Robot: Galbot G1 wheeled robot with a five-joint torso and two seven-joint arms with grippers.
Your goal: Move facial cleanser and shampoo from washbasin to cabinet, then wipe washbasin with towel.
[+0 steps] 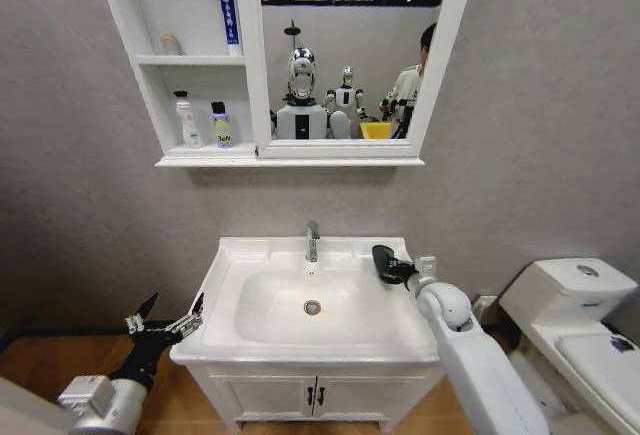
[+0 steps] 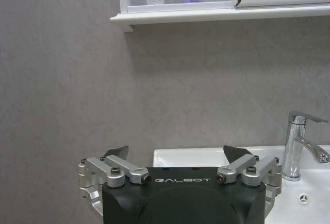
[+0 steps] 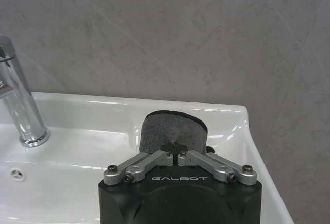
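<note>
The white washbasin (image 1: 225, 295) sits below the wall cabinet (image 1: 150, 60). On the cabinet's lowest shelf stand a white bottle (image 1: 188, 123) and a black-capped bottle with a purple and yellow label (image 1: 221, 127); I cannot tell which is the facial cleanser and which the shampoo. My right gripper (image 1: 392, 270) is over the basin's back right rim, shut on the dark towel (image 3: 172, 131), which bulges out past the fingertips. My left gripper (image 1: 175, 305) hangs open beside the basin's left edge, with nothing between its fingers (image 2: 121, 152).
A chrome faucet (image 1: 312, 240) rises at the basin's back centre. A blue tube (image 1: 227, 0) stands on an upper shelf. The mirror panel (image 1: 345, 55) is right of the shelves. A toilet (image 1: 580, 325) stands at the right, and vanity doors (image 1: 315, 395) are below.
</note>
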